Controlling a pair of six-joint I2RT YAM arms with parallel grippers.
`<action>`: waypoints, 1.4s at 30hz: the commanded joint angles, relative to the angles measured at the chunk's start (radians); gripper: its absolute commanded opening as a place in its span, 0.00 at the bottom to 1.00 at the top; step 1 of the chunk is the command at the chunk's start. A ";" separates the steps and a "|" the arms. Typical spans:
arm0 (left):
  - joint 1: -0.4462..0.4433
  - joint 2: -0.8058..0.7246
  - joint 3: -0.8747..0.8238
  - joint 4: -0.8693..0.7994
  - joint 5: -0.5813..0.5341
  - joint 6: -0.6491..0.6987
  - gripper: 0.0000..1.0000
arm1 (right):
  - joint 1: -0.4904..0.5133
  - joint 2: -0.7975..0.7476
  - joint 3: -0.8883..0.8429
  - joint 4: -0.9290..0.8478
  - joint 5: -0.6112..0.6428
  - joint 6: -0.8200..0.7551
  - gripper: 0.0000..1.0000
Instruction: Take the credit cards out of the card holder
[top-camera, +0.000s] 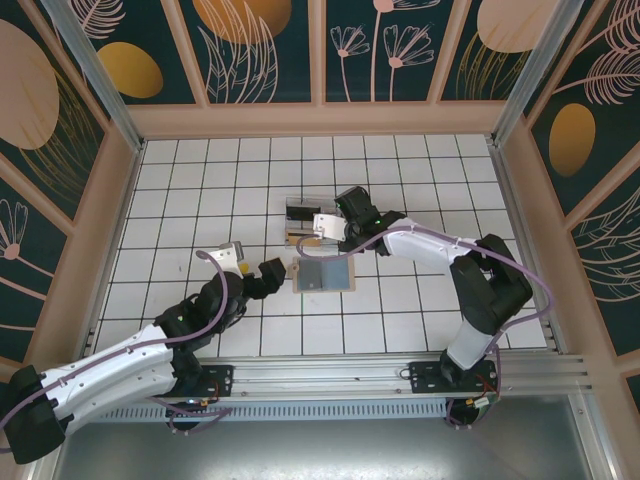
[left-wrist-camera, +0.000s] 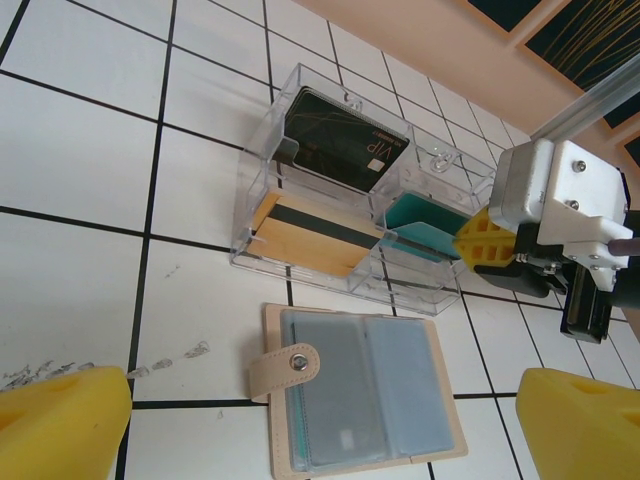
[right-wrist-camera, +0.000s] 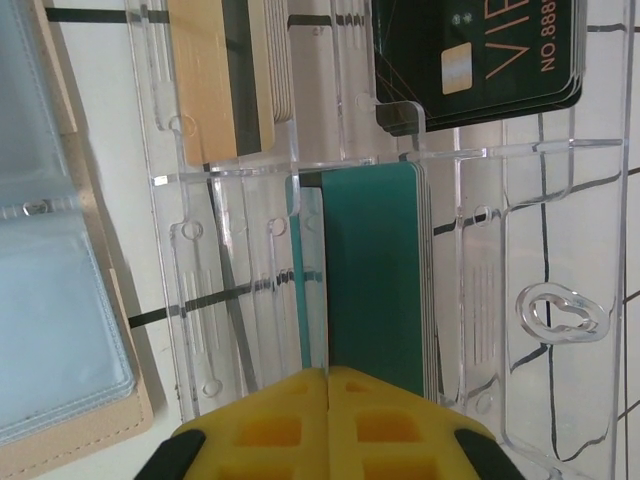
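The card holder (left-wrist-camera: 365, 392) lies open on the tiles, tan rim, blue-grey sleeves up, its snap strap folded over the left half. A card's outline shows faintly inside that left sleeve. My left gripper (left-wrist-camera: 320, 440) is open, its yellow fingers (left-wrist-camera: 60, 425) wide apart either side of the card holder (top-camera: 323, 275). My right gripper (right-wrist-camera: 328, 385) is shut on the end of a teal credit card (right-wrist-camera: 375, 270) in the clear tray's compartment. In the top view the right gripper (top-camera: 326, 228) hangs over the tray, and the left gripper (top-camera: 275, 270) sits just left of the holder.
The clear compartment tray (left-wrist-camera: 262, 215) stands just beyond the holder (top-camera: 305, 222). It holds a black VIP card (left-wrist-camera: 345, 140) and a tan card with a black stripe (left-wrist-camera: 310, 232). Wooden walls (top-camera: 320, 120) enclose the white tiled floor.
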 joint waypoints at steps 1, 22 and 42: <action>-0.005 -0.007 -0.008 -0.007 -0.023 -0.002 0.99 | 0.006 0.025 0.027 0.024 0.035 -0.006 0.12; -0.004 0.017 -0.011 0.001 0.001 0.002 0.99 | 0.006 -0.039 -0.015 0.144 0.126 0.140 0.55; 0.005 0.512 0.106 0.213 0.309 -0.062 0.68 | 0.024 -0.438 -0.516 0.327 -0.208 1.398 0.09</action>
